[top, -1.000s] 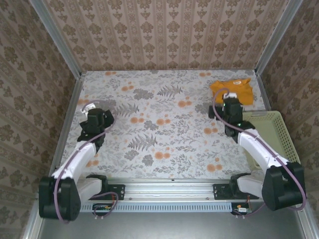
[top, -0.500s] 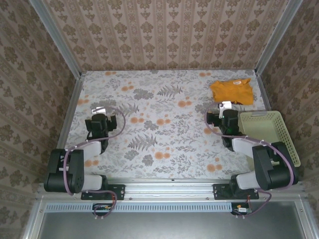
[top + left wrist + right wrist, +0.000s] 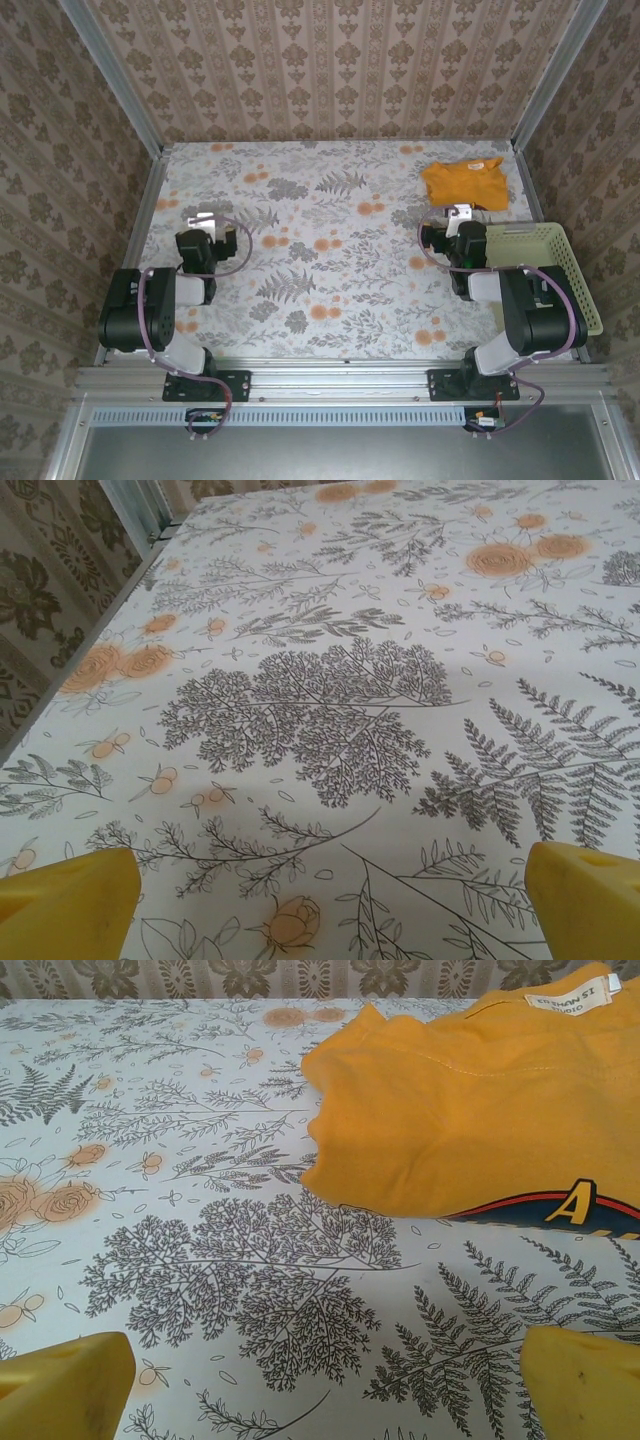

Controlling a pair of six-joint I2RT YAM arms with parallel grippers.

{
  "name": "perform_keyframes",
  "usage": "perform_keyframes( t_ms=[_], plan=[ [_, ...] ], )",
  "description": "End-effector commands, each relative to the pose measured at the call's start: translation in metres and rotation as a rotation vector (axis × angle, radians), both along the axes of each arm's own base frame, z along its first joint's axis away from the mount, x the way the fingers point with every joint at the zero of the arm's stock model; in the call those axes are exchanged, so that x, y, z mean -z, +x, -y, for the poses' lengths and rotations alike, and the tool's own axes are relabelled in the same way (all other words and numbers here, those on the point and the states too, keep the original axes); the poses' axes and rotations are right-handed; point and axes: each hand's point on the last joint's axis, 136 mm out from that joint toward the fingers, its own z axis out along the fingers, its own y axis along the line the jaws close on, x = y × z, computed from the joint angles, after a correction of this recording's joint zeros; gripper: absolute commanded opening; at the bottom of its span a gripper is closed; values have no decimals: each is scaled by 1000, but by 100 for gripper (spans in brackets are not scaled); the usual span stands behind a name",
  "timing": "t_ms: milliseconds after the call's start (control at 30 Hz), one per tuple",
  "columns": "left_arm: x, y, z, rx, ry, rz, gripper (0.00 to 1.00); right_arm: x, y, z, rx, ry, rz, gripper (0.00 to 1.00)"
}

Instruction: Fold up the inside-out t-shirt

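1. The right claw [image 3: 322, 1388] stood spread as wide as I saw it go. Its yellow fingertips [image 3: 60, 1390] sat in the bottom corners of the right wrist view, and it had hold of nothing.
2. Beyond it, in the upper right of that view, the inside-out t-shirt [image 3: 470, 1110] lay in a rough rectangle on the flowered table [image 3: 200, 1160], apart from the fingertips.
3. The shirt's plain mustard-orange face was uppermost. A white neck label [image 3: 572, 997] showed at the top right, and a strip of dark print [image 3: 575, 1205] showed along its lower right edge.
4. The left claw [image 3: 325, 905] gaped just as wide, gripping nothing, with bare tablecloth ahead of it.
5. In the overhead view the shirt [image 3: 465, 183] sat at the upper right of the table [image 3: 330, 220], with the right claw [image 3: 460, 215] just below it.
6. A cream mesh basket [image 3: 560, 265] stood at the right edge, and the left claw [image 3: 203, 220] was at the left, well apart from the shirt.
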Motion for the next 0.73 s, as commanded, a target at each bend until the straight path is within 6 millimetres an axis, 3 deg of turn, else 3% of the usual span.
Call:
perform_keyframes(
  t_ms=[0,700],
  plan=[
    [-18,8,-6,-28,3,67,100,-9,5,0,13,13,41,100],
    [-20,6,-10,-66,9,78,100,-8,6,-1,12,13,36,100]
  ],
)
